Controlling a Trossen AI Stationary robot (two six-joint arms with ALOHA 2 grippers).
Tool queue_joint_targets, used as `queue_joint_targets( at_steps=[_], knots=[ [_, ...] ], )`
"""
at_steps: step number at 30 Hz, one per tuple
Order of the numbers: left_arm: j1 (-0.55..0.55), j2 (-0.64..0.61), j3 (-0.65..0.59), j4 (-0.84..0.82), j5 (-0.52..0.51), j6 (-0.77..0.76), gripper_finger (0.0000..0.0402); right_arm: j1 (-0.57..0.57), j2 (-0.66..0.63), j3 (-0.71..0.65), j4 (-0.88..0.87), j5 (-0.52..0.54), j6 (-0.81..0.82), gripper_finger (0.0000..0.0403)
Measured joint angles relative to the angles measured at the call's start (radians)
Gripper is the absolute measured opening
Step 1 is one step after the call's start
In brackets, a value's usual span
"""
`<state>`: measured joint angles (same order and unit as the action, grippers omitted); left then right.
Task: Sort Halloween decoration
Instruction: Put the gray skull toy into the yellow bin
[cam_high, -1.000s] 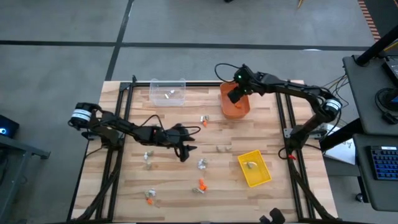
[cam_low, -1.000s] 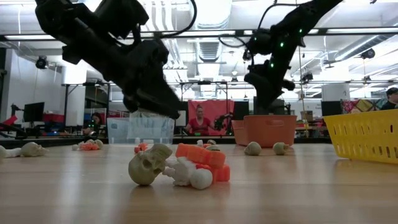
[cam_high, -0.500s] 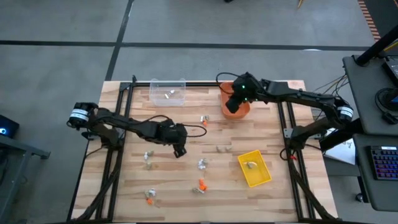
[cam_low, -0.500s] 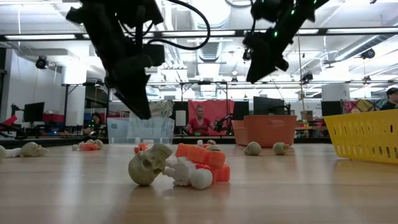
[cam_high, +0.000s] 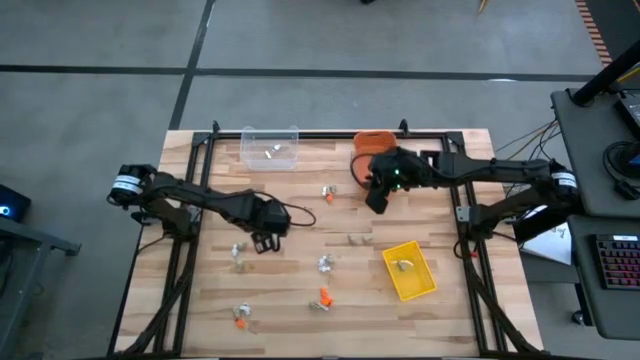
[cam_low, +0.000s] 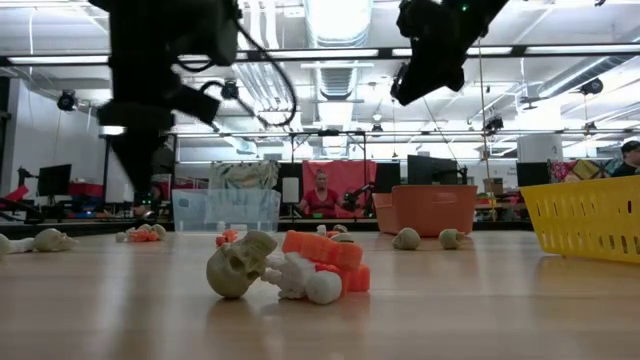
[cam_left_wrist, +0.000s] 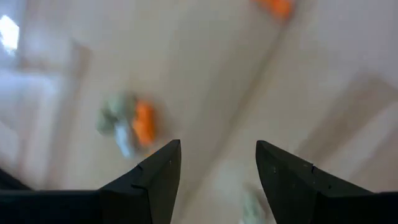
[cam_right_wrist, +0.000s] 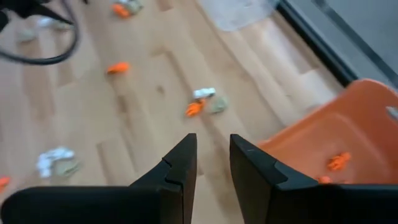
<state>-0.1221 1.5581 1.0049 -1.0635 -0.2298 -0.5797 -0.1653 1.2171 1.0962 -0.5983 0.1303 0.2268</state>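
A: Left pincer (cam_high: 262, 243)?
B: Over the tabletop (cam_high: 300, 290), left of middle. Fingers (cam_left_wrist: 155, 180) partly open, nothing between them.

A: Right pincer (cam_high: 378, 203)?
B: Just in front of the orange bin (cam_high: 372, 142), raised. Fingers (cam_right_wrist: 180, 168) a narrow gap apart, holding nothing.

A: Trinkets?
B: Scattered over the boards. An orange-and-white pair (cam_high: 327, 192) near the orange bin, a pale one (cam_high: 325, 263) at centre, an orange one (cam_high: 322, 297) below it, another cluster (cam_high: 241, 317) near the front left corner, one (cam_high: 238, 250) just beside the left pincer. Close to the low camera, a tan skull (cam_low: 238, 266) touching an orange piece (cam_low: 325, 252).

A: In the bins?
B: Two in the clear bin (cam_high: 270, 147), one in the yellow bin (cam_high: 410, 270), orange bits (cam_right_wrist: 339, 162) in the orange bin.
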Motion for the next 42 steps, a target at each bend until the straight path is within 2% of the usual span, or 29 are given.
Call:
queue_joint_targets(
  at_steps=[7,16,42],
  knots=[
    [-0.061,0.000,-0.042,-0.034,0.146,-0.108,0.0190,0.087,0.007,-0.009,0.003,0.001,0.011,0.0079],
    [-0.095,0.000,-0.110,-0.036,0.154,-0.195,0.0190,0.127,0.014,-0.011,0.012,0.001,0.021,0.0079],
    [-0.097,-0.004,-0.268,0.152,0.195,-0.186,0.0183,0.127,0.015,-0.011,0.012,0.002,0.064,0.0079]
  ],
)
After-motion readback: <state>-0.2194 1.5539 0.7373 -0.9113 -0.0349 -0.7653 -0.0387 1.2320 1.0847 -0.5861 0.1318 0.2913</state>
